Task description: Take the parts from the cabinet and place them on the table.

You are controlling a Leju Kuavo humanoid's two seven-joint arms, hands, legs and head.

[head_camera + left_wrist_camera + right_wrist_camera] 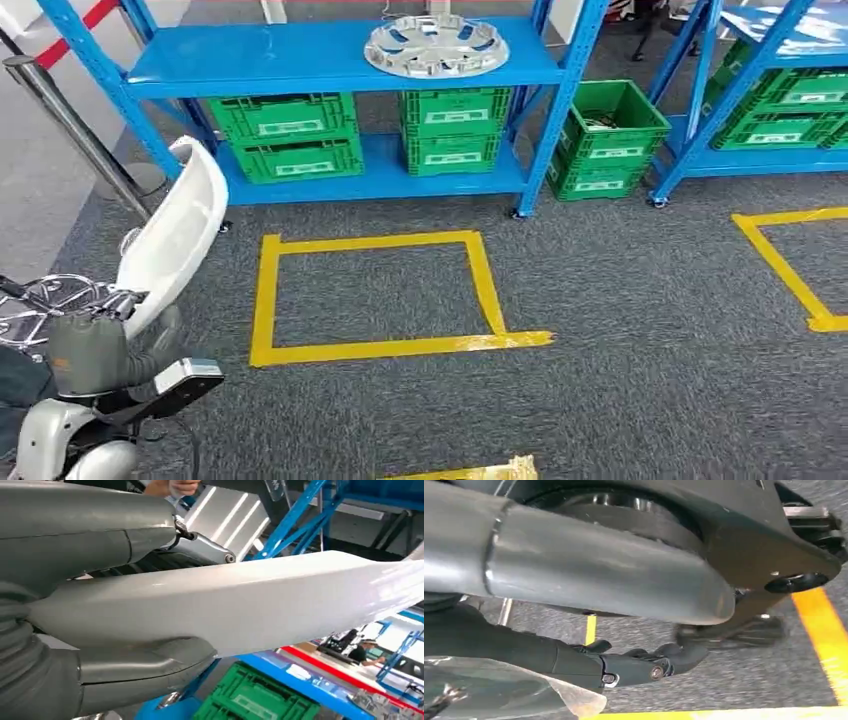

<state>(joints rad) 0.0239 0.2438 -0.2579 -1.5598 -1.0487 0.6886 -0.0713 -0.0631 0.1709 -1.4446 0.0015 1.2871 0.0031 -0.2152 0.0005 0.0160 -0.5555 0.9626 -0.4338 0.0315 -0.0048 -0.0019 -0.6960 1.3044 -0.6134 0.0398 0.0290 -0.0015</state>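
Note:
My left hand grips a long white curved part at the lower left of the head view, the part standing up and leaning toward the blue rack. In the left wrist view the white part runs between the grey thumb and the fingers above it. A silver wheel cover lies on the blue cabinet shelf. My right hand hangs over the carpet, its thick thumb and dark fingers apart with nothing between them.
Green crates fill the lower shelf, and two more stacked crates stand on the floor beside the rack. Yellow tape marks a square on the grey carpet. A shiny chrome piece sits behind my left hand. A person's hand shows beyond the white part.

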